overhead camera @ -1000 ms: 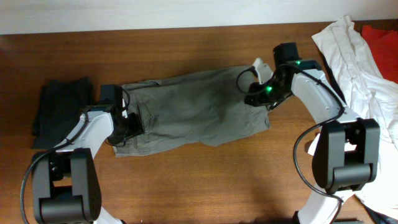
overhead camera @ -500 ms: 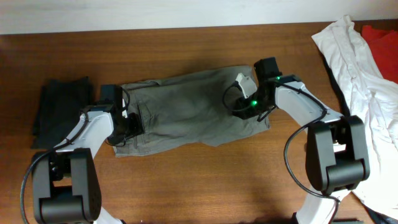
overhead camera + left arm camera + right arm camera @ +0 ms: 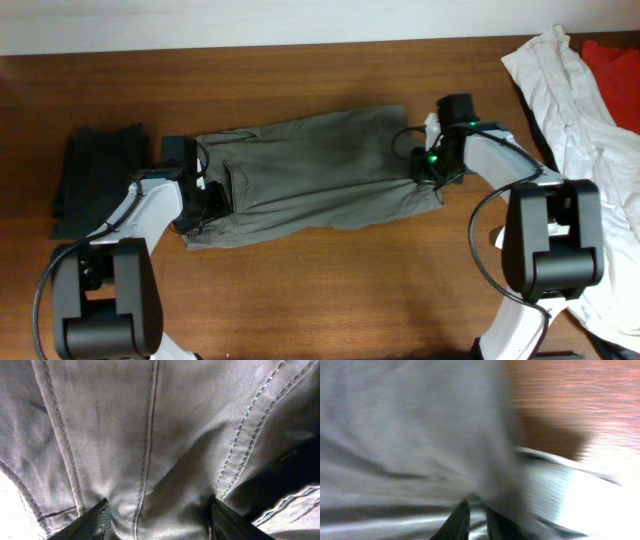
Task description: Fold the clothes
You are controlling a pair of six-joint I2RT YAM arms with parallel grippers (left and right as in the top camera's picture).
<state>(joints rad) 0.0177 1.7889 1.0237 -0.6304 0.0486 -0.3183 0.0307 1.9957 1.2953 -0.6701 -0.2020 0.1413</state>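
One pair of grey-olive shorts (image 3: 310, 175) lies flat.

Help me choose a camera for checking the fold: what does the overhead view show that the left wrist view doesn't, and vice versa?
Only overhead: the whole shorts spread on the table, the right gripper at their right edge, a dark garment left, white clothes right. Only left wrist: the seam stitching close up. Both: the shorts under the left gripper.
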